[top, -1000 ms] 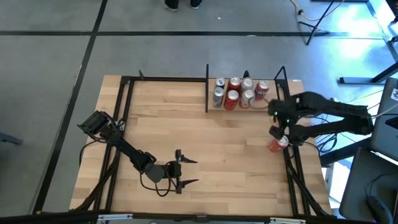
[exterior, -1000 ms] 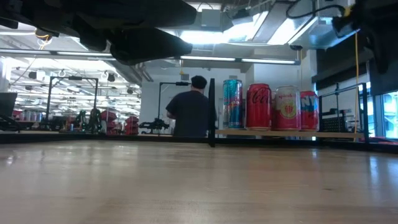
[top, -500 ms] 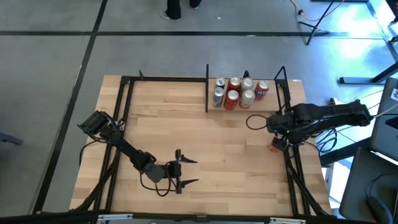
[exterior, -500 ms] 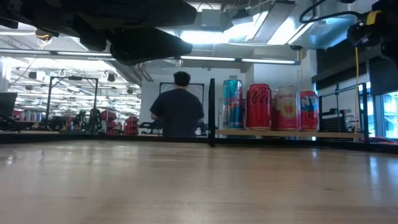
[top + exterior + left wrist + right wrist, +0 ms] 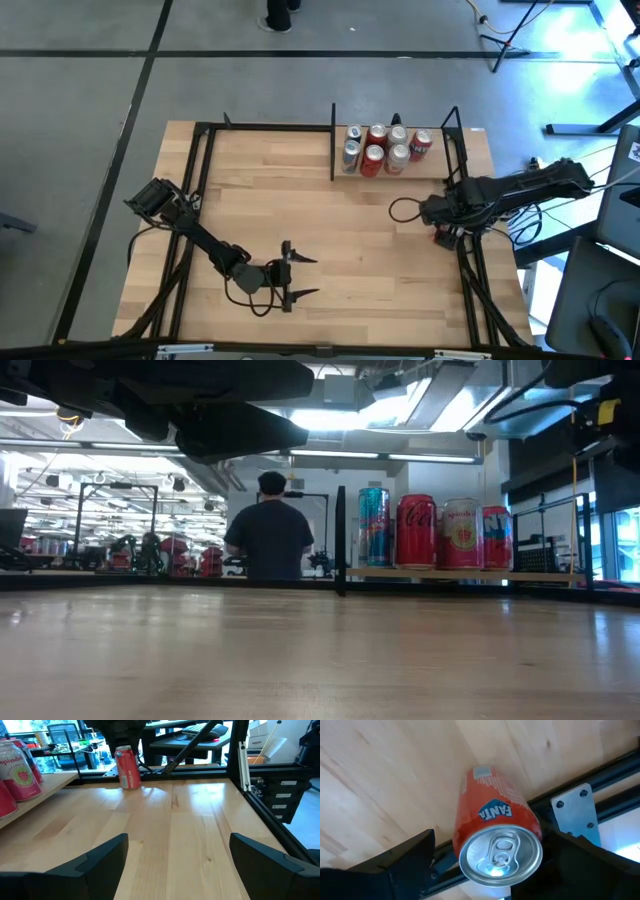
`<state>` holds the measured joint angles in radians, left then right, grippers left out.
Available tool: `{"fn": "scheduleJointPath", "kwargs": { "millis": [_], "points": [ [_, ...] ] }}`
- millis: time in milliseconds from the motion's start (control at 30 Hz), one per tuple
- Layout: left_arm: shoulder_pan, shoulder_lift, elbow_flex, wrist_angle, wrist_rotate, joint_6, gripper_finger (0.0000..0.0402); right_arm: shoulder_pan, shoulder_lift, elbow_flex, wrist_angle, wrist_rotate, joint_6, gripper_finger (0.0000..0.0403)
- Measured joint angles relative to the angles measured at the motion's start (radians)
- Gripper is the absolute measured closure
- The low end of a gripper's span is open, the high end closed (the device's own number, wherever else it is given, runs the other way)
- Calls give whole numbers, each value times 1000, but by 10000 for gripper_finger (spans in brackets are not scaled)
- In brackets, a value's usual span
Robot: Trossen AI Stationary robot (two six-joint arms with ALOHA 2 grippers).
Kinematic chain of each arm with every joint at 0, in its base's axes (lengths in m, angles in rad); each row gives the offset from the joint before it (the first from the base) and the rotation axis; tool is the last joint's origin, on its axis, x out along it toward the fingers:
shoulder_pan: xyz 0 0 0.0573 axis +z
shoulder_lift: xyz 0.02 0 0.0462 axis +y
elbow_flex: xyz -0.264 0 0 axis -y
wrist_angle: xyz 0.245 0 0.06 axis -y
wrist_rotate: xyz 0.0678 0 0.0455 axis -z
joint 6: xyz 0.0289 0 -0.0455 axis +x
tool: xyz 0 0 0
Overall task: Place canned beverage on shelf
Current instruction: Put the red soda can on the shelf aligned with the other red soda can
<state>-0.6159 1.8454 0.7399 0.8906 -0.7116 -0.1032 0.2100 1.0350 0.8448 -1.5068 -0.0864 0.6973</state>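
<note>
Right gripper (image 5: 485, 865) hangs wide open straddling the upright Fanta can (image 5: 495, 840) at the table's (image 5: 300, 200) right edge, not clamping it. Left gripper (image 5: 300, 275) waits spread open near the front edge.

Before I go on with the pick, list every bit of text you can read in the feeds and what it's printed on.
"FANTA": on the orange can under the right gripper, right wrist view.
"Coca-Cola" script, partly legible: on the red can on the shelf, low view.
"Spindri", cut off by the frame edge: on the pink-and-white can, left wrist view.
Teal can and drawer labels: too small to read.
</note>
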Motion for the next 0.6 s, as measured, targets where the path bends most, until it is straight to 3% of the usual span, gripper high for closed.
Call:
{"fn": "scheduleJointPath", "kwargs": {
  "millis": [467, 600],
  "points": [
    [0, 0, 0, 0, 0, -1, 71, 0, 158, 0, -14, -3, -26, 30],
    [0, 0, 0, 0, 0, -1, 71, -1, 191, 0, -14, -3, -24, 59]
  ]
}}
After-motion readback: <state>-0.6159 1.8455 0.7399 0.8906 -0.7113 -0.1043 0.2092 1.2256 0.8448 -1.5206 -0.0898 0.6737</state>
